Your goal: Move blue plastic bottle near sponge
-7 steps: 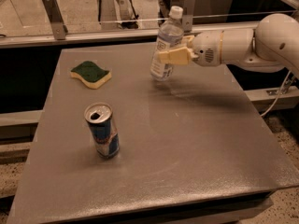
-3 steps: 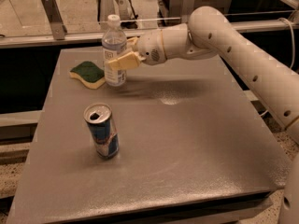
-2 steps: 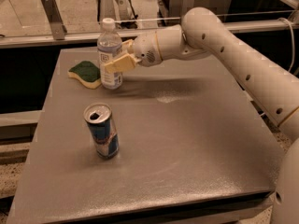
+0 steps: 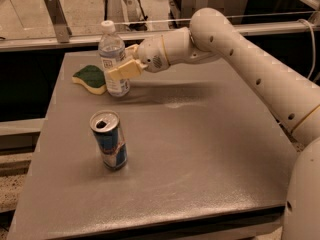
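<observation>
The blue plastic bottle, clear with a white cap and a white-and-blue label, stands upright at the far left of the grey table. Its base touches or nearly touches the right edge of the sponge, a flat wavy sponge with a dark green top over pale yellow. My gripper reaches in from the right and is opening around the bottle's middle, with one tan finger across its front.
A blue-and-silver drink can stands open-topped in front of the bottle, nearer the table's front left. My white arm crosses the table's far right. A metal rail and post run behind the table.
My gripper has carried the bottle from the table's far middle leftward to beside the sponge, and in the last moments lowered it slightly. The can and sponge have not moved.
</observation>
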You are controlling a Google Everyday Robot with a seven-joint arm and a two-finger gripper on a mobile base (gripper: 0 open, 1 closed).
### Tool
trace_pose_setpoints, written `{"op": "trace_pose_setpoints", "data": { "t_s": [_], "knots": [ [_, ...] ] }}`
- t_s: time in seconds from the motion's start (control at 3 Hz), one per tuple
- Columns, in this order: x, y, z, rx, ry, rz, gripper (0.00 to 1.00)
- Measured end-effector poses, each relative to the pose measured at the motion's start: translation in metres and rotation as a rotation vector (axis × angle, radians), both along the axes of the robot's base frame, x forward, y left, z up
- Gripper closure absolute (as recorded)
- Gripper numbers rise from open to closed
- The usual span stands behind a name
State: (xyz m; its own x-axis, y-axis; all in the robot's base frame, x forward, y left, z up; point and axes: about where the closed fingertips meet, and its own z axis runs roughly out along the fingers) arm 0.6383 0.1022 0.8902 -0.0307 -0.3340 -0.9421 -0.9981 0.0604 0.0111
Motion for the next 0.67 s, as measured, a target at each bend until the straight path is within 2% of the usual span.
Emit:
{"op": "trace_pose_setpoints", "data": {
  "t_s": [0.33,0.67],
  "knots": [
    [-0.001,0.0012,-0.0036,-0.007,0.003,0.003,0.06],
    [-0.0027,-0.0008,-0.0022,-0.007,-0.001,0.001,0.0]
  ]
}}
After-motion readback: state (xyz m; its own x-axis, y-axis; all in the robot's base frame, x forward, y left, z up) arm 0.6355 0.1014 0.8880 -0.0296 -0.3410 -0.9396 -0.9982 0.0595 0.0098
